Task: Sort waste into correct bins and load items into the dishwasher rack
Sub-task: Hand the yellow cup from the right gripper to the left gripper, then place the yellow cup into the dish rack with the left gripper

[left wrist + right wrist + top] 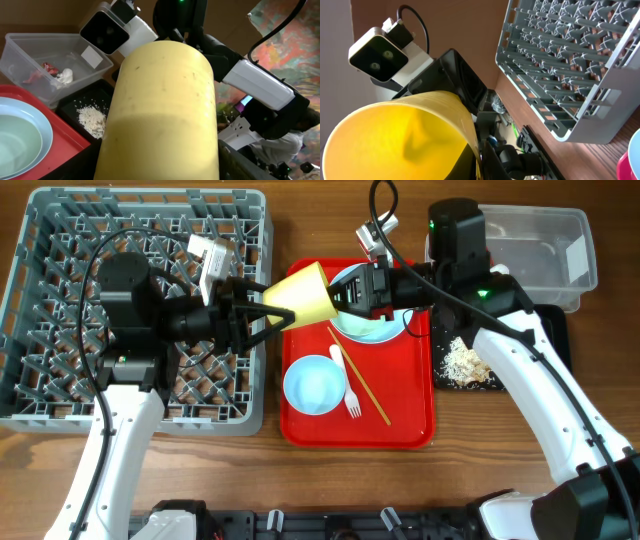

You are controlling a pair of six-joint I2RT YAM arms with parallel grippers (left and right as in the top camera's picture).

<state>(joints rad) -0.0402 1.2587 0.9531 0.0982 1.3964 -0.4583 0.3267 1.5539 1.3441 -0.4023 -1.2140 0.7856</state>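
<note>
The small yellow cup (305, 292) lies sideways in the air between both grippers, above the gap between the dishwasher rack (60, 300) and the red tray. My left gripper (285, 302) has a finger against each side of its narrow end; the cup fills the left wrist view (160, 110). My right gripper (345, 292) pinches the rim; the right wrist view looks into the cup's mouth (395, 140). The clear tub (540, 245) holds the red wrapper (45, 70) and white tissue (65, 75). The rice scraps (465, 362) lie in the black tray (556, 325).
The red tray (400, 430) carries a pale mint bowl on a plate (375, 330), partly under my right gripper, a small pale blue dish (313, 385), a white fork (352, 398) and chopsticks (362, 388). The rack holds no dishes in view.
</note>
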